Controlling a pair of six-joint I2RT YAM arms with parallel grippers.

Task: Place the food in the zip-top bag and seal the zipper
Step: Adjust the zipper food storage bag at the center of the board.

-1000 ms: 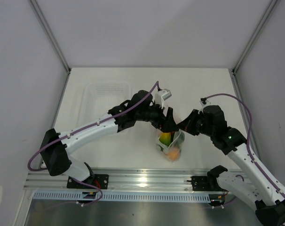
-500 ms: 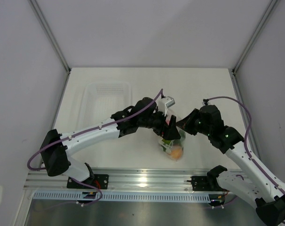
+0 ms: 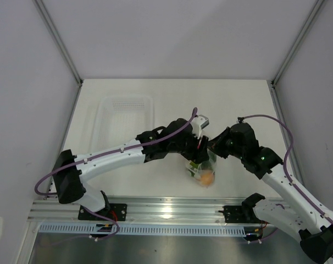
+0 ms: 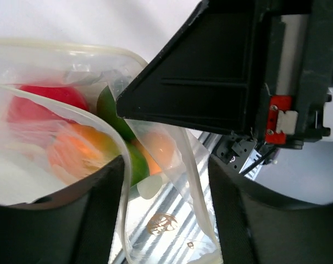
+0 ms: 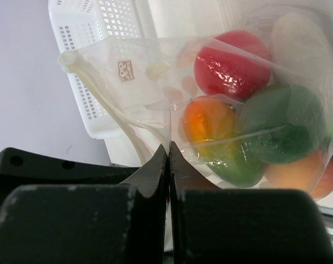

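The white tray (image 3: 112, 113) is sitting at the left of the table (image 3: 238, 104). Toward the middle, the left fingers (image 4: 56, 220) are standing spread, straddling the rim of the zip-top bag (image 3: 203, 166), which is sitting near the table's front edge with the food (image 5: 228, 70) bunched inside. The right fingers (image 5: 147, 181) are pressing together, pinching the bag's film.

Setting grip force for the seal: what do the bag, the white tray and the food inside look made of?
Bag: thin clear plastic film, glossy, creased, see-through. Tray: stiff-looking white plastic, matte, with rows of square holes. Food, such as the red piece: likely moulded plastic or foam; smooth with highlights, but seen only through film, so uncertain.
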